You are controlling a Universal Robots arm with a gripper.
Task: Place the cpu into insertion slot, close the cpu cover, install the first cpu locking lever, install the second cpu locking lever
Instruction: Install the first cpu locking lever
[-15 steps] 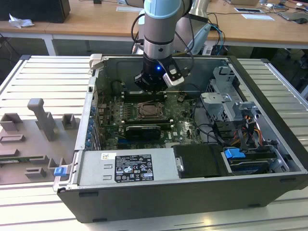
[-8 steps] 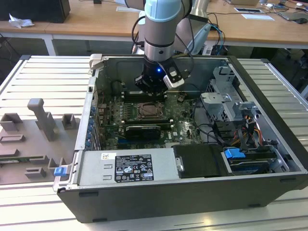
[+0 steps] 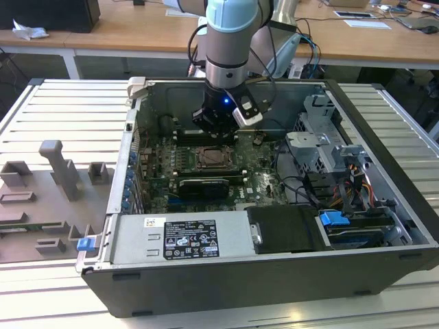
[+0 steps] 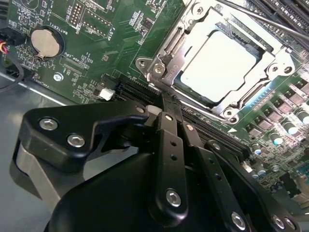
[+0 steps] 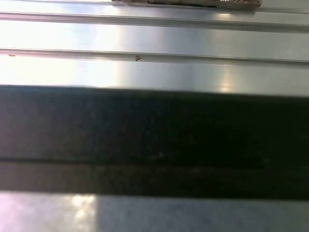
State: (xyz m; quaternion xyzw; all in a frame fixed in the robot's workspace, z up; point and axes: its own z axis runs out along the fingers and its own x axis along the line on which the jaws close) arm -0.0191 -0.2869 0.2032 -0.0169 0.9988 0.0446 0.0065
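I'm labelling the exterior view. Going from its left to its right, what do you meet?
Grey moulded fixture tray → blue clip at the case corner → insertion slot on the green motherboard, with the claw hanging above it → metal drive cage → blue tab.

Place: a robotics lab or assembly test workshop.
Work surface: a ribbed aluminium desk carried an opened computer case.
Fixtures: grey moulded part holders lay at 9 o'clock of the case.
Background: wooden tables with papers and devices ran along 12 o'clock.
Machine: an industrial robot arm stood over the case.
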